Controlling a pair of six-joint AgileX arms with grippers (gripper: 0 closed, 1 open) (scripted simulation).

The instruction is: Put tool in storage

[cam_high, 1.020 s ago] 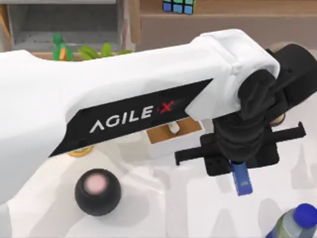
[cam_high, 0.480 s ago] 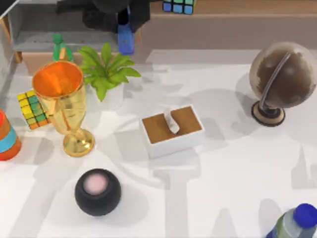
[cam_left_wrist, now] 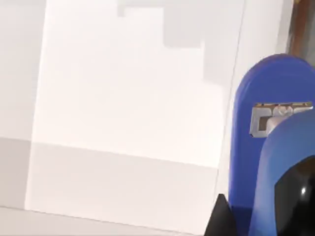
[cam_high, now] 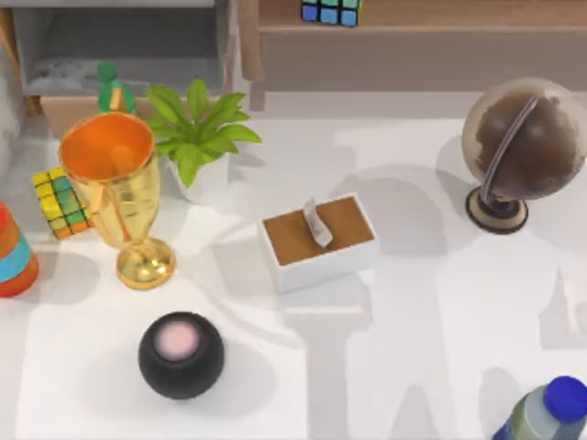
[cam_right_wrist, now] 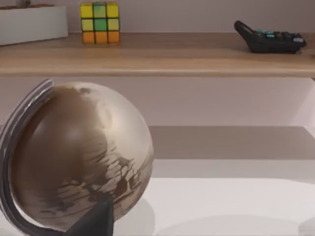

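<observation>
The tool [cam_left_wrist: 266, 147], a flat blue bar with a rounded end, looms close in the left wrist view. My left gripper [cam_left_wrist: 256, 209] is shut on it, with black fingers [cam_left_wrist: 295, 196] on either side of its lower part. Pale grey flat walls [cam_left_wrist: 123, 98] stand right behind the tool. In the top view the storage [cam_high: 119, 78], a grey open compartment, sits at the back left of the table. My right arm's wrist camera faces the globe [cam_right_wrist: 78, 157] at the table's right.
On the table stand a gold trophy [cam_high: 115, 183], a potted plant [cam_high: 197, 133], a white tissue box [cam_high: 319, 240], a black ball speaker [cam_high: 181, 354], the globe [cam_high: 523, 147] and a blue-capped bottle [cam_high: 550, 412]. Puzzle cubes [cam_high: 60, 202] and a wooden shelf [cam_high: 440, 18] line the back.
My left arm swung from above the table's middle to the back left with the tool, then passed out of the top view.
</observation>
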